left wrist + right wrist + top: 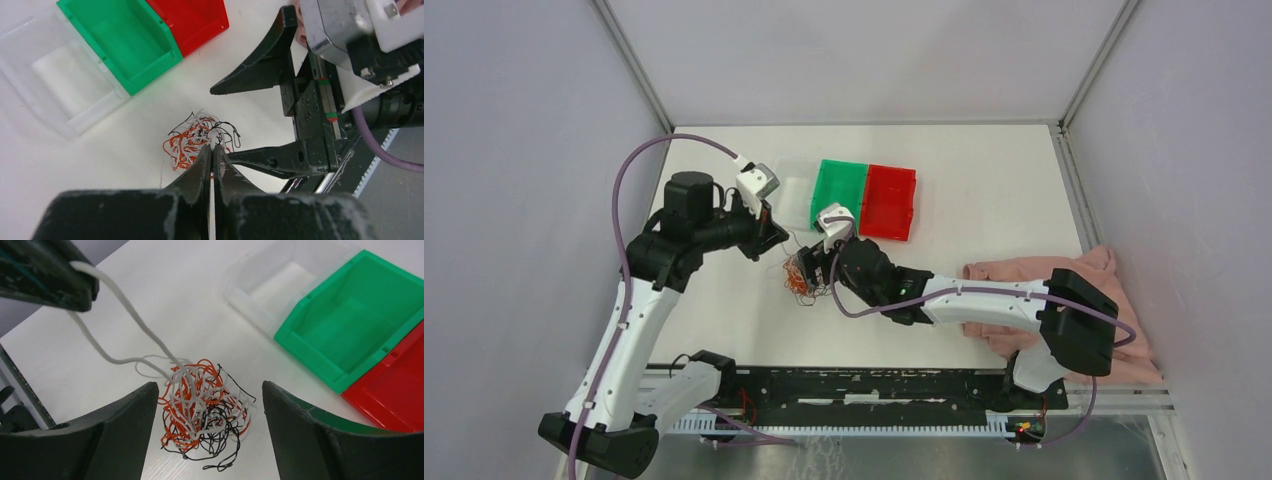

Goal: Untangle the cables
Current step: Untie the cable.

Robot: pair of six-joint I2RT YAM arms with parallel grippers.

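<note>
White springy wire [130,315] is hanging pinched in the left gripper [212,152] while the open right gripper [210,386] is straddling the light orange-black-white tangle [200,412], best pinned low.

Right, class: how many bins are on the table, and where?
3, in a row beyond the cables: the clear bin leftmost, the green bin in the middle, the red bin rightmost. None appears hidden.

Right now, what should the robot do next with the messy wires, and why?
Probably lower the open right gripper and close it on the tangle that its fingers straddle. The left gripper is shut on one white cable, lifted up, with its far end buried in the tangle. Pinning the tangle should let that strand slide free.
</note>
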